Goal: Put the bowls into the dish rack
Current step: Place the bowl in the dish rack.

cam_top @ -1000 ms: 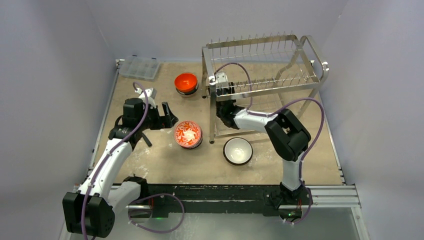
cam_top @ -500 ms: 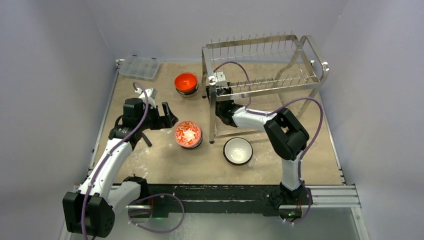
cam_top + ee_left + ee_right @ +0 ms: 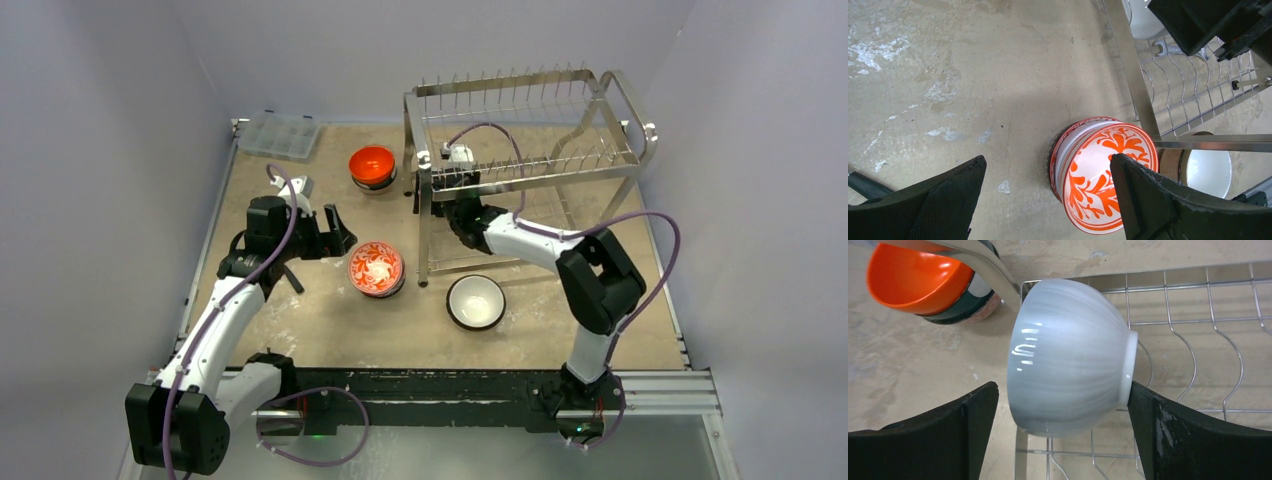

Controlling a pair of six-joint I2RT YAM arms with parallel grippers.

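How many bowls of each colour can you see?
Orange bowl: 1
Red-and-white bowl: 1
White bowl: 1
Grey bowl, in the rack: 1
Dark bowl, under the orange: 1
Others, lower in the stacks: at least 2
Total: at least 7 showing; stacks may hide more.

I see a pale grey glazed bowl (image 3: 1068, 357) lying on its side on the shiny wire dish rack (image 3: 1198, 330), between my spread black fingers (image 3: 1193, 440); a plain orange bowl (image 3: 913, 280) sits beyond.

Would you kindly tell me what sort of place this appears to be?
Probably a robotics lab test cell, not a kitchen: plain grey walls enclose a scuffed table, two robot arms are bolted at its near edge, and a dish rack and bowls are set out.
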